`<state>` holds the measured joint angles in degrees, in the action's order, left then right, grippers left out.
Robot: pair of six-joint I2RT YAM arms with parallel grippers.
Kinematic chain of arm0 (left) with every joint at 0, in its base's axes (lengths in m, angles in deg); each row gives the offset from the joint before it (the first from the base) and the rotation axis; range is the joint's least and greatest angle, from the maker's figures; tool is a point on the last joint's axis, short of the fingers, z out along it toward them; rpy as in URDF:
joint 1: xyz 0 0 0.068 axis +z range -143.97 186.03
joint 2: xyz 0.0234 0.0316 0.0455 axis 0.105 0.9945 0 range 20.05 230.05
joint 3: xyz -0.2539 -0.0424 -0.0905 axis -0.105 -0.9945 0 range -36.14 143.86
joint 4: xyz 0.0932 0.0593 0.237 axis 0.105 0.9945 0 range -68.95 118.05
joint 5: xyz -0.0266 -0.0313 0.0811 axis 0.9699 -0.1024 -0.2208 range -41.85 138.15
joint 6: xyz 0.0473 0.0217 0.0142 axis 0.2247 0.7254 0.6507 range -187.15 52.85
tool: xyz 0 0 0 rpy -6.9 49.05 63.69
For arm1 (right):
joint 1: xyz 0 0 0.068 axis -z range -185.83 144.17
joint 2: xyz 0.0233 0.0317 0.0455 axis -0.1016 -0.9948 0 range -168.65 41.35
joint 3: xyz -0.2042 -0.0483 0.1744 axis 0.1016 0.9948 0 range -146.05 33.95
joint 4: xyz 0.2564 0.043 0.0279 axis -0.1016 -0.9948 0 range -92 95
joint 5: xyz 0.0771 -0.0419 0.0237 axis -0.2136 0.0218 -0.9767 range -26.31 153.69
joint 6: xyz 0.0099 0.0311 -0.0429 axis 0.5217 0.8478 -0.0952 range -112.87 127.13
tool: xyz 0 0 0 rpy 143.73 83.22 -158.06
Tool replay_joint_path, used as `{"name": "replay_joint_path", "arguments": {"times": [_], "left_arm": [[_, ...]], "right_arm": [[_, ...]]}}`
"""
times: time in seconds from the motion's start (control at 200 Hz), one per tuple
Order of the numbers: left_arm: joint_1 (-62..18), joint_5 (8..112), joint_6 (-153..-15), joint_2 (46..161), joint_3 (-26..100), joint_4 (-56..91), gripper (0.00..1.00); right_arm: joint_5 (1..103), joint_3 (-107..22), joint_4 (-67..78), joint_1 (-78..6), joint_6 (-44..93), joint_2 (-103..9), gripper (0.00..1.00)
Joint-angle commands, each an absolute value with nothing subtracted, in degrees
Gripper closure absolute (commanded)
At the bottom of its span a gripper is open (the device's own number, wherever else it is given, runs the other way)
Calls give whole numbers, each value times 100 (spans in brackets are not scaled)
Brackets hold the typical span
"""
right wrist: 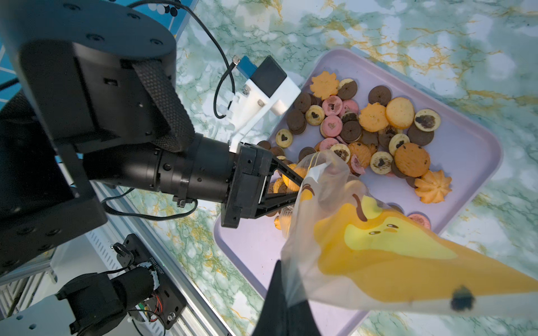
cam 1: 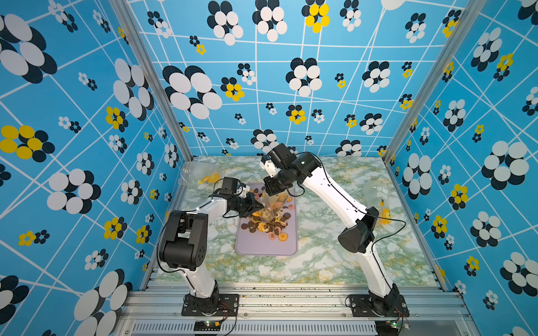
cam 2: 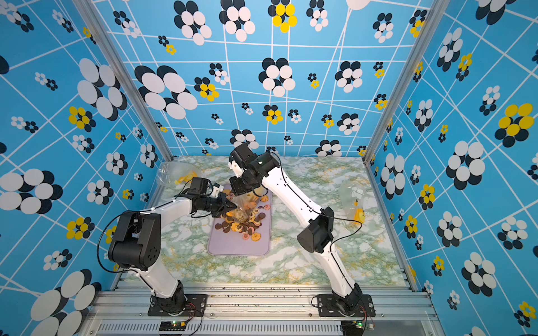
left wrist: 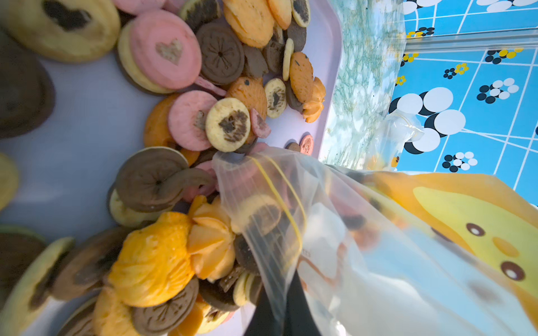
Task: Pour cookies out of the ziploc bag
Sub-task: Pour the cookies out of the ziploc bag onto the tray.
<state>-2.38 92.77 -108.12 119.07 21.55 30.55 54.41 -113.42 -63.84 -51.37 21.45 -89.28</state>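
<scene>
Cookies (right wrist: 374,117), small, round, multicoloured, on lilac tray (right wrist: 465,151).
Left pincer (right wrist: 300,186), right pincer (right wrist: 283,279) clamp clear yellow-printed ziploc bag (right wrist: 378,247) mouth-down for emptying.

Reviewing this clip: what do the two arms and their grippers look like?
Left arm and right arm: white link shells, bulky black joint housings, black base plates, thin black cables looping alongside. Left gripper: black, slim triangular fingers, white camera bracket at its wrist. Right gripper: black, white camera bracket at its wrist.
</scene>
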Motion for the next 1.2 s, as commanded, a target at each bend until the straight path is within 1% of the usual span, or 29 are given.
{"name": "replay_joint_path", "arguments": {"times": [0.0, 0.625, 0.67, 1.194], "left_arm": [[-288, 9344, -10899, 11893, 2095, 2905, 100], [-301, 9461, -11004, 11655, 2152, 2807, 100], [-296, 9454, -11004, 11668, 2148, 2808, 100], [-230, 9324, -10744, 11582, 2044, 3208, 100]], "right_arm": [[5724, -11449, -6444, -5204, 2003, -8729, 100], [6217, -11208, -6415, -5201, 1857, -8372, 100], [6205, -11101, -6368, -5206, 1868, -8184, 100], [5831, -10075, -5890, -5202, 2020, -7876, 100]]}}
